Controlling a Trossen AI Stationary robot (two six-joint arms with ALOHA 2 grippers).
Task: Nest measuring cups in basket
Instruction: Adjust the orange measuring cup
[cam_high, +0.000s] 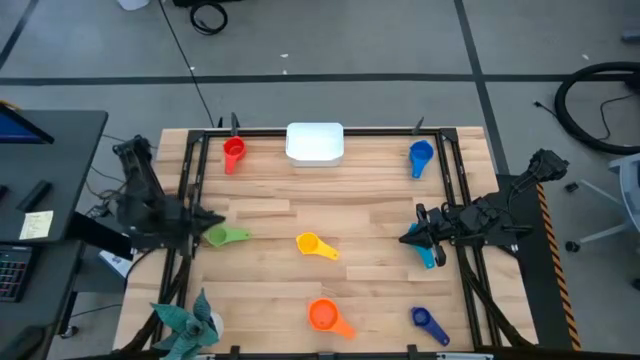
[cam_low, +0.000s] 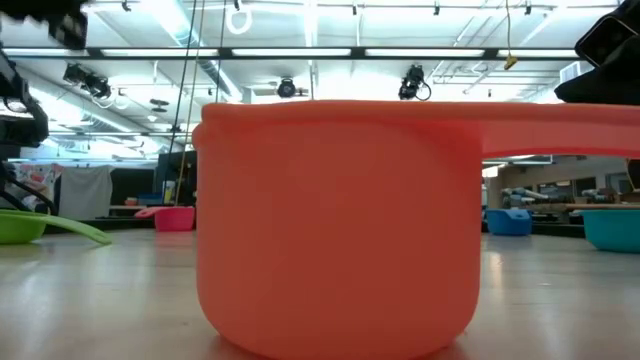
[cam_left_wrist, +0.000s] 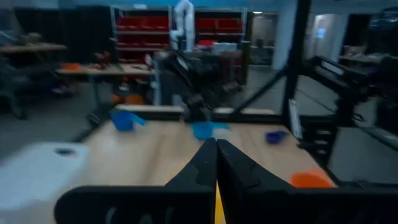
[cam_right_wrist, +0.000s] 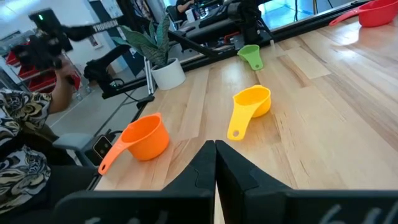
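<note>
The white basket stands at the table's far edge, middle. Measuring cups lie scattered, each resting on its base: red far left, blue far right, green at the left, yellow in the middle, orange near the front edge, dark blue at the near right. A light blue cup lies under my right arm's wrist. My left gripper is shut and holds nothing, just beside the green cup, raised above the table. My right gripper is shut and holds nothing at the right side.
A potted plant stands at the near left corner. Dark frame rails run along the table's left and right sides. A person sits beyond the near edge. Bare wood lies between the basket and the yellow cup.
</note>
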